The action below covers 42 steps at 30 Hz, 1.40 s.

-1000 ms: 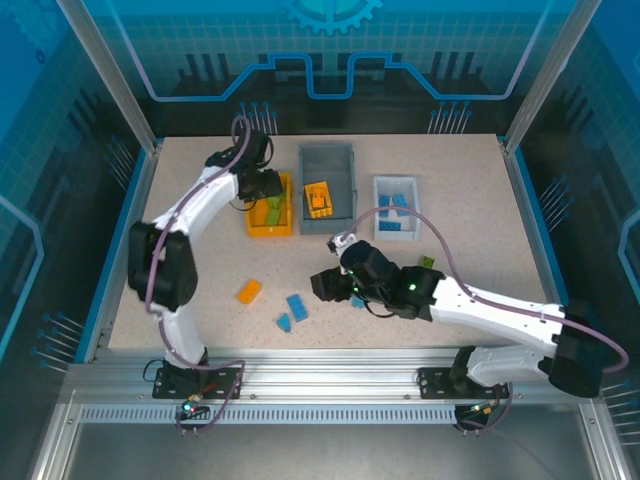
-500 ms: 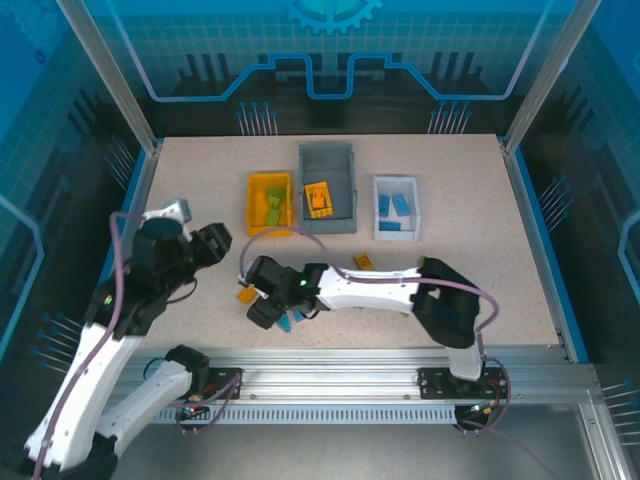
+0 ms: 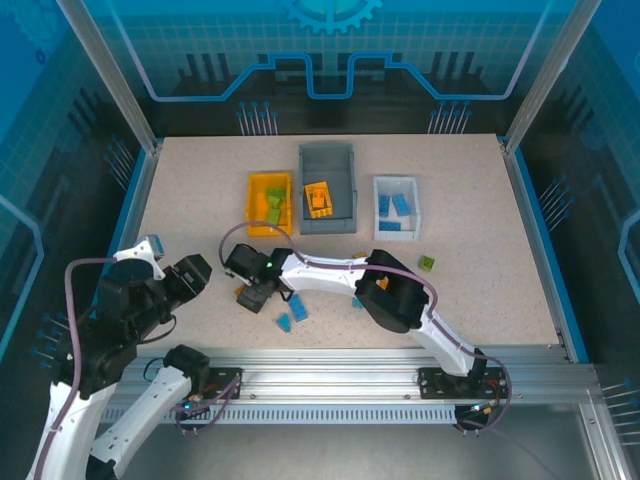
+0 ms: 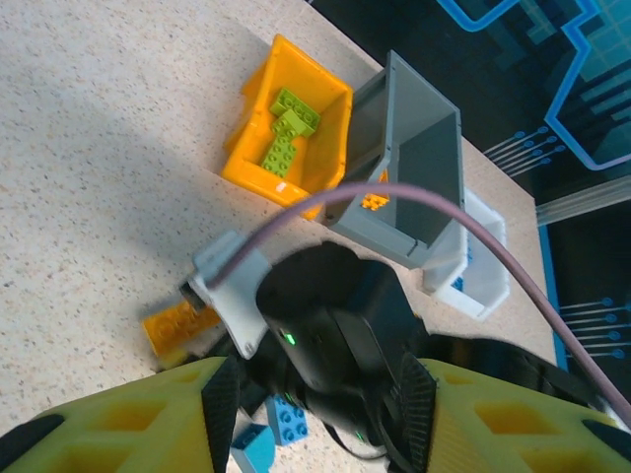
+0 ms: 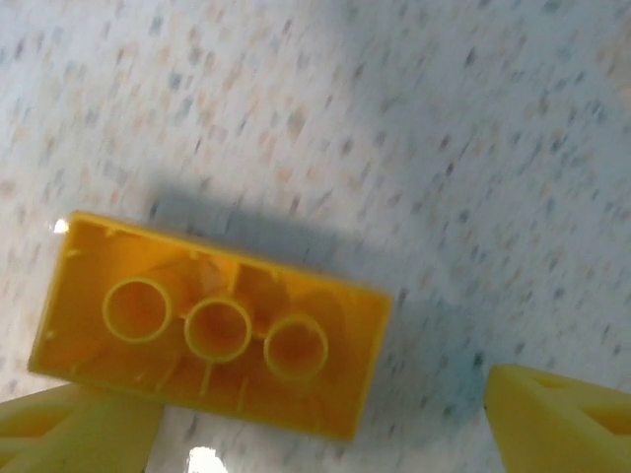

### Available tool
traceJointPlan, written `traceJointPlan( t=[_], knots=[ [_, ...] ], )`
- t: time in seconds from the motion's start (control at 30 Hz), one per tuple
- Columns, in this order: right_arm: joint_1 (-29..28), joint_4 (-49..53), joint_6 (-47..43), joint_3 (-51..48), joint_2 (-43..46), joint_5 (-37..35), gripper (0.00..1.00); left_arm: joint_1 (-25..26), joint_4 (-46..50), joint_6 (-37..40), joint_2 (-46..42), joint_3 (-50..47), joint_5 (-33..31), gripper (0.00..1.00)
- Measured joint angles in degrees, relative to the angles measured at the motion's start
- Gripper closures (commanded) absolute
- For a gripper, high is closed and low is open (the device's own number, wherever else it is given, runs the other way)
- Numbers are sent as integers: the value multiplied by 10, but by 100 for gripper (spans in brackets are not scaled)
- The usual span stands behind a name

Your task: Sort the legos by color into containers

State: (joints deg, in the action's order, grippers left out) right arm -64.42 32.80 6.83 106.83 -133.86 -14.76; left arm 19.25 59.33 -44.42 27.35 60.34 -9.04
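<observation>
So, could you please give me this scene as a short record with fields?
yellow bin: green legos
grey bin: orange legos
white bin: blue legos
loose on table: orange brick, blue bricks, green brick
right gripper: open, over the orange brick
orange brick: underside up
left gripper: open, empty, over the table's left side

Top camera overlooks the whole table; left wrist slants across it; right wrist hangs close above their shared orange brick.
</observation>
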Motion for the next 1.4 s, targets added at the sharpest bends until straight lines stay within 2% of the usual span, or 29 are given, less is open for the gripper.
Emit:
traceJointPlan(
  t=[0.13,0.2,0.27,0.47,0.6,0.73,0.87,0.97,1.03,1.1,1.2,1.3,1.4],
  knots=[
    [9,26,11,71,-41,4,15,0,5,-8,-3,0,25,49],
    [15,33,17,102,-61,9,18,0,5,-12,-3,0,31,49],
    [18,44,25,124,-72,11,25,0,5,-12,-3,0,36,49],
    [24,32,47,123,-77,25,57,0,4,-14,-3,-1,49,49],
    [23,-5,62,53,-37,28,66,0,3,-18,-3,-8,57,49],
    [24,-17,80,-53,46,4,67,0,-14,-18,3,-32,85,49],
    [30,-27,113,-155,178,-29,68,0,-64,-23,50,-66,152,50],
    [60,-33,145,-191,267,-44,68,12,-113,-33,114,-85,189,51],
    [103,-33,168,-195,299,-55,67,40,-148,-37,158,-90,194,51],
    [144,-22,185,-182,297,-66,68,78,-179,-37,193,-91,190,51],
    [197,27,205,-113,233,-93,68,140,-225,-37,237,-91,174,51],
    [221,77,218,-26,147,-120,68,182,-263,-40,269,-91,152,51],
    [229,128,228,46,78,-138,64,203,-284,-44,283,-91,134,51]
  ],
)
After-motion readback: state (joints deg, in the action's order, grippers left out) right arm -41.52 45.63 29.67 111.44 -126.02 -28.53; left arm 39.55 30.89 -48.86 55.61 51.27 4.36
